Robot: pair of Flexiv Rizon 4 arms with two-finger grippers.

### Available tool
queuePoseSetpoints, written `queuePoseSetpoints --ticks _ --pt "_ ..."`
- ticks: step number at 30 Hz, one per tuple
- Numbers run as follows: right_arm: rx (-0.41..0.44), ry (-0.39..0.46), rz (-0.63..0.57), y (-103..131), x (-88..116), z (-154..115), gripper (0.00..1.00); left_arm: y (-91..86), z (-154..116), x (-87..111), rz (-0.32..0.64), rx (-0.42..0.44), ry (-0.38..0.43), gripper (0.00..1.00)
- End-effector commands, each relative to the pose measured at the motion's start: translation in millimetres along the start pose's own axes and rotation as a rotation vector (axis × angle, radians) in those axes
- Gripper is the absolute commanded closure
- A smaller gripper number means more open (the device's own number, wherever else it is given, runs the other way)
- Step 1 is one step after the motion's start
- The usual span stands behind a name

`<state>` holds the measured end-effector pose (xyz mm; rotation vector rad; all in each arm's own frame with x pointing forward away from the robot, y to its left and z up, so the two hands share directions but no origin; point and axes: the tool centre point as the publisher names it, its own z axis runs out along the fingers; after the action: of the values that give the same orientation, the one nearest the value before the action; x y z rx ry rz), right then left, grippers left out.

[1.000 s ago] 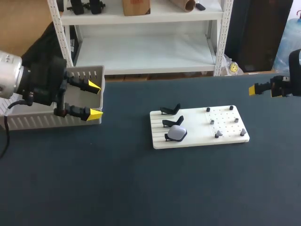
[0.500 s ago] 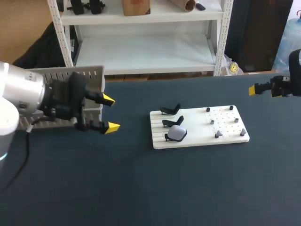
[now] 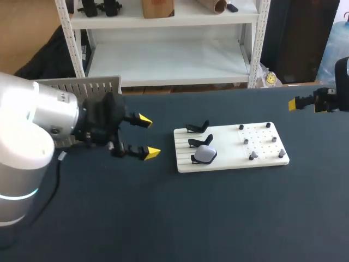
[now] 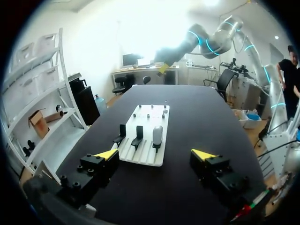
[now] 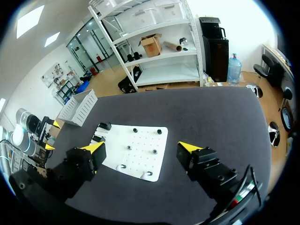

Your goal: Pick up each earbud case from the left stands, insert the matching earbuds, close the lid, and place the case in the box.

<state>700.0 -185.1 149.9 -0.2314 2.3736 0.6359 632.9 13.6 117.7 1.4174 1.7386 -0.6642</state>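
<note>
A grey-white earbud case (image 3: 205,154) sits on the nearest of three black stands at the left end of a white board (image 3: 259,132); the other two stands (image 3: 198,128) are bare. Small dark and grey earbuds (image 3: 252,156) stand on pegs on the board's right half. My left gripper (image 3: 148,136) hangs open just left of the board, nothing between its fingers. From the left wrist, the case (image 4: 157,135) lies ahead of the open left gripper (image 4: 154,153). My right gripper (image 3: 294,103) is open beyond the board's right end; in its own view the right gripper (image 5: 140,147) holds nothing.
A white slatted box (image 3: 82,87) stands at the table's back left, partly hidden behind my left arm; the right wrist view also takes in this box (image 5: 79,107). Dark tabletop surrounds the board on all sides.
My left arm has swung from over the box rightward toward the board, its gripper staying open. The right arm and the board's objects have not moved.
</note>
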Motion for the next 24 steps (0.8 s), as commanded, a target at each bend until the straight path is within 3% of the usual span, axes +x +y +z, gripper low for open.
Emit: queuePoseSetpoints --ticks 1,17,24 --pt "0.0 0.0 0.0 0 0 0 0.0 -1.4 26 0.1 -0.002 0.004 0.0 0.0" --pt "0.0 0.0 0.0 0 0 0 0.0 -11.7 86 -2.3 -0.009 0.039 0.014 0.0" --pt "0.0 0.0 0.0 0 0 0 0.0 -7.9 108 3.2 -0.023 0.033 0.011 0.0"
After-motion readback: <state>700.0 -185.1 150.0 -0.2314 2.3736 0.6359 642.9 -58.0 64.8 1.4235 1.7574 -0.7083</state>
